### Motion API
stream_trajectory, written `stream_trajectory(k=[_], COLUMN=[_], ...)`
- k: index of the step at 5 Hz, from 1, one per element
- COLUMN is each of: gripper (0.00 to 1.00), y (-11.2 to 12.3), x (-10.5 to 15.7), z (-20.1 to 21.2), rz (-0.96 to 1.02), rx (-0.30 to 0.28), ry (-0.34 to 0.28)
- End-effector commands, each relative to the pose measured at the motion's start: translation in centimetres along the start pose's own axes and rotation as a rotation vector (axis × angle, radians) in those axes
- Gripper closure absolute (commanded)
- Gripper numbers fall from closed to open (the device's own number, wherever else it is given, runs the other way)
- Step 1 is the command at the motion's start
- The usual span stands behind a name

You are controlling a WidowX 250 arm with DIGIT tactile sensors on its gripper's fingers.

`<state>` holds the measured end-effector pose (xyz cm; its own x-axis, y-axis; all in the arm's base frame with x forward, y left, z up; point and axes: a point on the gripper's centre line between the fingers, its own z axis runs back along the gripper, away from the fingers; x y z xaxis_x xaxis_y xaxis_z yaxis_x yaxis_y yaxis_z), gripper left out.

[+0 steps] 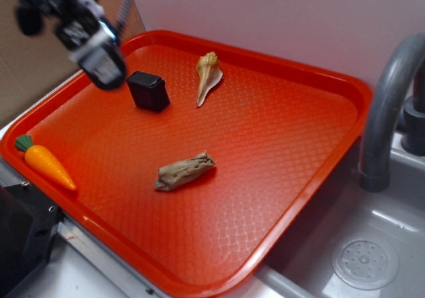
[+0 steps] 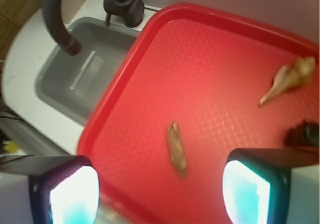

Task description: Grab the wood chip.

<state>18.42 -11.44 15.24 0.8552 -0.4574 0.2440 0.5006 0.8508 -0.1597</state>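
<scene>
The wood chip (image 1: 184, 171) lies loose near the middle of the red tray (image 1: 319, 79), slightly toward the lower left of the exterior frame, while the gripper (image 1: 98, 54) hangs blurred in the upper left, well apart from it, jaws spread with nothing between them as the wrist view shows. From here a descent could go wrong if the jaws come down off-centre or along the chip's length, since its rough, jagged shape may skid on the textured tray; drifting toward the black block (image 1: 148, 90) or the seashell (image 1: 208, 76) would mean seizing the wrong object.
</scene>
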Motion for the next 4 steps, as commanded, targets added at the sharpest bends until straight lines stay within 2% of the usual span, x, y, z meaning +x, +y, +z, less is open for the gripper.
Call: stream_trajectory(k=[1, 2, 4], gripper=[0.0, 0.0, 0.0], y=[-1.1, -0.4, 1.7], x=[-0.8, -1.5, -2.6], z=[-5.5, -7.7, -11.6], rz=[-0.021, -0.014, 0.024], rx=[0.106, 0.116, 0.072], ry=[0.094, 0.155, 0.229])
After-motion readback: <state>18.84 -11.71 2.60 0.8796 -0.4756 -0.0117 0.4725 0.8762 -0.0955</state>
